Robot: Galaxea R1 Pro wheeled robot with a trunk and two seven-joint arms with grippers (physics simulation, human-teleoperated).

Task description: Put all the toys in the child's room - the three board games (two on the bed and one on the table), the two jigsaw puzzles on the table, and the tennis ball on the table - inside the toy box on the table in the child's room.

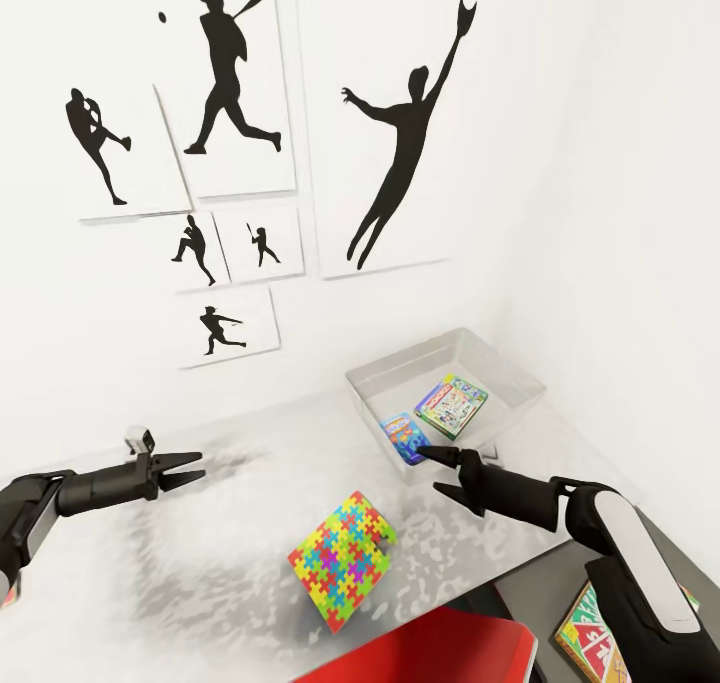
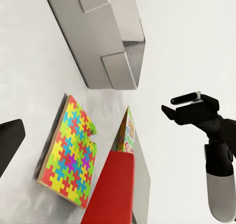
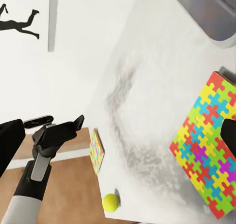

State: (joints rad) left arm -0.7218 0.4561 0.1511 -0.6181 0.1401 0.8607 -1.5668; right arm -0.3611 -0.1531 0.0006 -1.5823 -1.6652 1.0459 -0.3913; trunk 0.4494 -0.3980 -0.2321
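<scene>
On the mottled table (image 1: 230,523), a jigsaw puzzle (image 1: 343,560) lies flat near the front edge; it also shows as puzzle (image 2: 69,152) and puzzle (image 3: 209,145). The grey toy box (image 1: 505,368) at the back right holds a green-pink board game (image 1: 452,406) and a blue one (image 1: 405,436). My right gripper (image 1: 437,470) hovers open and empty by the box's near wall. My left gripper (image 1: 190,468) hangs open and empty over the table's left part. A second puzzle (image 3: 97,150) lies flat beside a tennis ball (image 3: 111,202) at the table's rim. The Skip-Bo box (image 1: 590,633) rests on the dark bed.
A red chair (image 1: 440,653) sits at the table's front. The white wall with black baseball posters (image 1: 235,83) rises right behind the table and toy box. Wood floor (image 3: 64,184) shows past the table's edge.
</scene>
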